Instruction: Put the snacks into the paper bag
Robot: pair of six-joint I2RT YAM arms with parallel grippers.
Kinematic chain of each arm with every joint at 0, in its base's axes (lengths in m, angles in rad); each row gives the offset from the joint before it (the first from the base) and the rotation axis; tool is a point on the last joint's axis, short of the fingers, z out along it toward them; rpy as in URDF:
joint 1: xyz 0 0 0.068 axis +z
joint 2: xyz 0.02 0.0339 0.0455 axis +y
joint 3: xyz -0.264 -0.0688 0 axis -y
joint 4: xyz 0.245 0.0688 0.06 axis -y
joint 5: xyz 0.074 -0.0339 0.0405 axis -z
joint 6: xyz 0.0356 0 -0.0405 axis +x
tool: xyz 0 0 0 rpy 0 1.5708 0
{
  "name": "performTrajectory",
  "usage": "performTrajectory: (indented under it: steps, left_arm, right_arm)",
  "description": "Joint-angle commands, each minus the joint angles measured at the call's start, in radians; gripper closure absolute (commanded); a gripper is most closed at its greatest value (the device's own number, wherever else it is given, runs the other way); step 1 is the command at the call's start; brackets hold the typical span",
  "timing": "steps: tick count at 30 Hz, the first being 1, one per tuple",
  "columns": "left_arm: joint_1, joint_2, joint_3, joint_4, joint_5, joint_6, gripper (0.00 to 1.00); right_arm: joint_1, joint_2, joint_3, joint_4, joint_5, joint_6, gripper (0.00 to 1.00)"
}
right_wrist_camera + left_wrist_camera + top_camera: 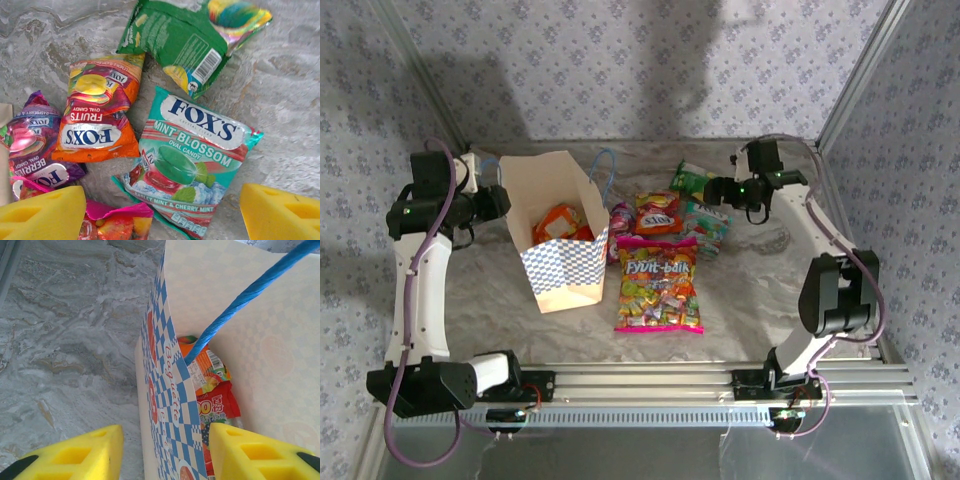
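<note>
1. Left fingers: yellow foam wedges, half parted. They straddle one wall of the paper bag without clamping it, one wedge outside and one inside.
2. Paper bag: stiff kraft, blue-white check outside, pale inside. It stands upright with its mouth open. A twisted blue cord handle slants across the mouth, beyond the inner wedge. An orange packet and a red packet already lie inside, just ahead of that wedge.
3. Purple packet: crinkled foil, just beyond the near-left wedge of the right fingers.
4. Orange Fruits packet: glossy pillow shape, touching the purple one.
5. Large pink bag: flat and multicoloured, its top edge reaching in between the right fingers.
6. Teal mint packet: glossy, centred between the right fingers.
7. Green packet: creased and face down, farther ahead.
8. Right fingers: spread wide, holding nothing, above the grey marbled worktop.

Hazards, as judged:
- Slick film may slide out of the foam wedges.
- The teal packet touches the pink bag, so a grasp could drag both.
- The cord could snag a dropped packet.
- A tug on the thin wall could tip the bag.
</note>
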Motion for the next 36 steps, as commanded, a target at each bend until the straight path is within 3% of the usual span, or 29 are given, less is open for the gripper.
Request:
performTrajectory:
  steps: [1,20,36]
  left_arm:
    - [-0.005,-0.003,0.04,0.007,-0.01,-0.001,0.51]
    - [-0.005,-0.009,0.039,-0.003,-0.015,0.01,0.51]
    - [-0.005,-0.018,0.025,-0.009,-0.018,0.016,0.51]
  right_arm:
    - [-0.023,0.032,-0.03,0.03,-0.073,0.069,0.17]
    - [-0.068,0.182,-0.116,0.121,-0.158,0.186,0.15]
    - [-0.076,0.274,-0.095,0.121,-0.095,0.179,0.15]
